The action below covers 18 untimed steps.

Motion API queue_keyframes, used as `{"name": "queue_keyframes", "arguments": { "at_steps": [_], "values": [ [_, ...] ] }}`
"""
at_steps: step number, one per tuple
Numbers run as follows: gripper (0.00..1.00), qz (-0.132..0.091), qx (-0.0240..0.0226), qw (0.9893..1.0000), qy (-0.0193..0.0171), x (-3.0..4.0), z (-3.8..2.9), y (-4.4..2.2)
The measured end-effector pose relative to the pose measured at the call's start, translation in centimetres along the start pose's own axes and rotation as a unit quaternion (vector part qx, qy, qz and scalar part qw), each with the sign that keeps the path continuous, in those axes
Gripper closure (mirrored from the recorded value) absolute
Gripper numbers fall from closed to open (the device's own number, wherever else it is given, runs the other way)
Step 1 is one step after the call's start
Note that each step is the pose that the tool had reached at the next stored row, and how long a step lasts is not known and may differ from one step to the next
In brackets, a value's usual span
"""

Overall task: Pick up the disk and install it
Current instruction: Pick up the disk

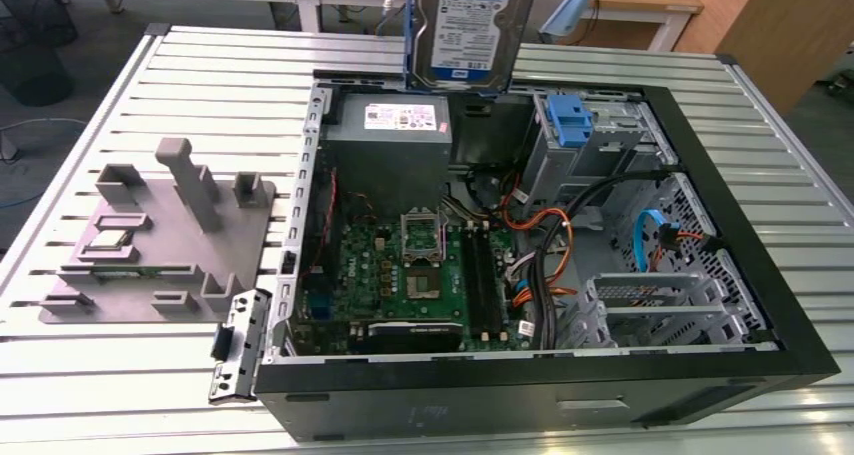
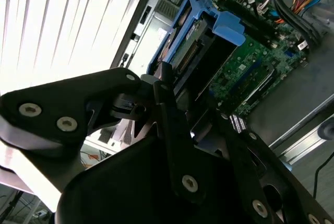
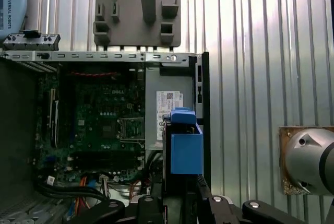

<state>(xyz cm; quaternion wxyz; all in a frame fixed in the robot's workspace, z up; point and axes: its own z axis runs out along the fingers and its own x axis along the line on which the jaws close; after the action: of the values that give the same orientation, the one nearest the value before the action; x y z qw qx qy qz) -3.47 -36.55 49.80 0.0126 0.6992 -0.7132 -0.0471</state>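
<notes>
The disk (image 1: 467, 27) is up in the air. The pincer (image 3: 180, 203) is closed on it and holds it by its blue frame. In the second wrist view, black fingers (image 2: 169, 109) press on the end of the frame, and the disk (image 2: 190, 46) sticks out past them.

In the exterior view, the disk stands up straight with its white and blue label facing the camera. It hangs over the far side of the open case (image 1: 747, 305) and touches nothing below. Right under it is the grey power box (image 1: 390, 125) with a white label on top.

The case lies on its side on the desk (image 1: 160, 375), which is made of long metal strips. Inside the case is a green board (image 1: 400, 275). Orange and black wires (image 1: 567, 237) run across it, toward the exterior view's right. A blue bracket (image 1: 570, 121) sits in the far corner of the case, just beside the power box on the exterior view's right. It has no disk in it.

A grey block (image 1: 160, 240) with posts sticking up sits on the desk, near the case on the exterior view's left.

In the first wrist view, the camera looks down past the disk (image 3: 186, 148) into the case. The power box (image 3: 168, 104) and the board (image 3: 104, 125) lie below.
</notes>
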Motion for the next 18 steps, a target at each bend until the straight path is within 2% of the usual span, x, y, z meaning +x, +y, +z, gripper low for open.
{"name": "queue_keyframes", "arguments": {
  "at_steps": [4,10,14,18],
  "values": [
    [0.65,0.000,-0.0005,1.0000,-0.0001,-0.02,-0.11,-1.42],
    [0.65,0.000,-0.0005,1.0000,-0.0001,0.20,-0.20,-2.87],
    [0.65,0.000,-0.0006,1.0000,0.0000,0.68,-0.27,-3.65],
    [0.65,0.000,-0.0005,1.0000,-0.0001,1.49,-0.31,-4.14]
  ]
}}
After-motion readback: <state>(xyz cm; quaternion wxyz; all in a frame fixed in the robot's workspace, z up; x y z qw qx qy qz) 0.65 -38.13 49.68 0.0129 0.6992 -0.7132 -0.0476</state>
